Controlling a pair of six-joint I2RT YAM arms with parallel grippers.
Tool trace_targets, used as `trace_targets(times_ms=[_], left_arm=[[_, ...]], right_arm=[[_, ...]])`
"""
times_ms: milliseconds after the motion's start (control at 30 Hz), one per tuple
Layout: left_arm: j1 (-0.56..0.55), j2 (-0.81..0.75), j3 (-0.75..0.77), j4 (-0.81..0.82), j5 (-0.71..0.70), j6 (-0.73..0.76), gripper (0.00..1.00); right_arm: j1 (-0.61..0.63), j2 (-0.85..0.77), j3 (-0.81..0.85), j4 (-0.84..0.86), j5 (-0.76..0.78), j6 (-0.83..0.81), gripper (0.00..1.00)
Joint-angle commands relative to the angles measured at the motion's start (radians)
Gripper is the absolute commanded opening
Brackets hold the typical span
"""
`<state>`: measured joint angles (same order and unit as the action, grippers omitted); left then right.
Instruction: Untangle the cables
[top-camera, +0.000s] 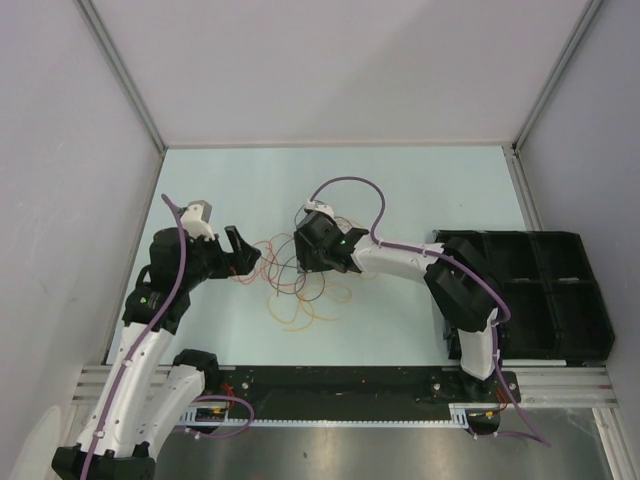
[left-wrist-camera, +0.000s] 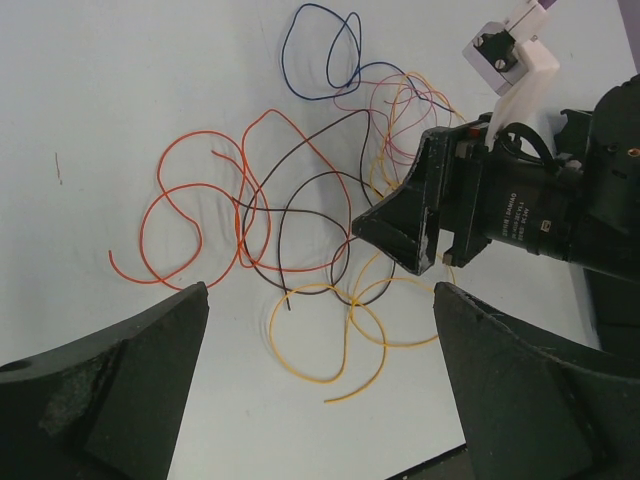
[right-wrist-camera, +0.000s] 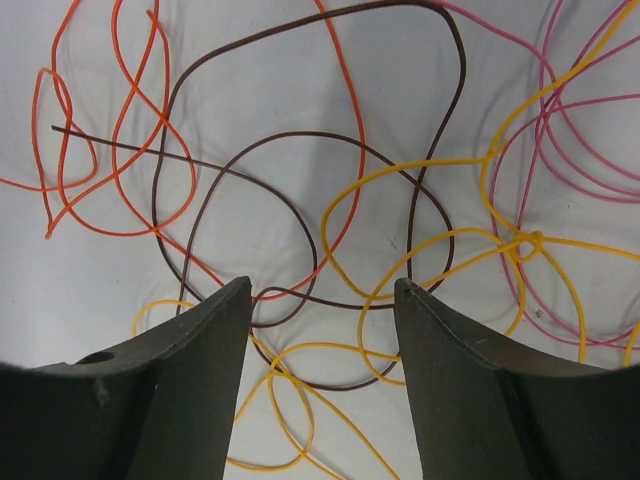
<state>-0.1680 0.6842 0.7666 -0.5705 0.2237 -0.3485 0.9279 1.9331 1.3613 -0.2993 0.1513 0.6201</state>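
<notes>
The cables (top-camera: 300, 288) lie in a loose tangle mid-table. The left wrist view shows a red cable (left-wrist-camera: 200, 215), a dark one (left-wrist-camera: 300, 195), an orange-yellow one (left-wrist-camera: 330, 335), a dark blue one (left-wrist-camera: 320, 50) and a thin pink one (left-wrist-camera: 372, 100). My left gripper (top-camera: 243, 253) is open and empty, just left of the tangle; in its own view (left-wrist-camera: 322, 300) it hangs over the yellow loops. My right gripper (top-camera: 310, 262) is open and empty, low over the tangle's middle; in its own view (right-wrist-camera: 322, 290) red (right-wrist-camera: 120, 120), dark (right-wrist-camera: 300, 140) and yellow (right-wrist-camera: 420, 170) strands cross between its fingers, none gripped.
A black compartment tray (top-camera: 580, 240) stands at the right edge of the table, beside the right arm's base. Grey walls close in the table at the back and sides. The right gripper's body (left-wrist-camera: 500, 200) fills the right of the left wrist view.
</notes>
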Motion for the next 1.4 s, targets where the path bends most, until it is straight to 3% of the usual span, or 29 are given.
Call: trace_targets(times_ms=[0, 67, 167, 267, 333, 567, 700, 1000, 1367], left_arm=[[-0.004, -0.012, 0.003, 0.023, 0.008, 0.006, 1.0], [-0.004, -0.014, 0.003, 0.023, 0.008, 0.008, 1.0], [-0.004, -0.014, 0.002, 0.023, 0.009, 0.006, 1.0], [-0.004, -0.012, 0.0, 0.023, 0.011, 0.006, 1.0], [-0.004, -0.012, 0.0, 0.023, 0.011, 0.006, 1.0], [-0.004, -0.011, 0.0, 0.024, 0.014, 0.008, 1.0], [-0.004, -0.012, 0.002, 0.024, 0.014, 0.008, 1.0], [-0.004, -0.012, 0.002, 0.024, 0.011, 0.008, 1.0], [-0.004, -0.012, 0.002, 0.024, 0.008, 0.008, 1.0]], right_arm=[[0.005, 0.033, 0.078, -0.026, 0.047, -0.005, 0.61], [0.005, 0.058, 0.1, -0.035, 0.044, -0.013, 0.47], [0.005, 0.079, 0.125, -0.046, 0.047, -0.017, 0.37], [0.005, 0.087, 0.153, -0.07, 0.063, -0.029, 0.09], [0.003, 0.084, 0.168, -0.096, 0.085, -0.036, 0.0], [0.003, -0.049, 0.2, -0.098, 0.116, -0.097, 0.0], [0.003, -0.224, 0.24, -0.09, 0.126, -0.157, 0.0], [0.005, -0.551, 0.26, 0.133, 0.005, -0.309, 0.0], [0.003, -0.675, 0.26, 0.091, 0.197, -0.424, 0.0]])
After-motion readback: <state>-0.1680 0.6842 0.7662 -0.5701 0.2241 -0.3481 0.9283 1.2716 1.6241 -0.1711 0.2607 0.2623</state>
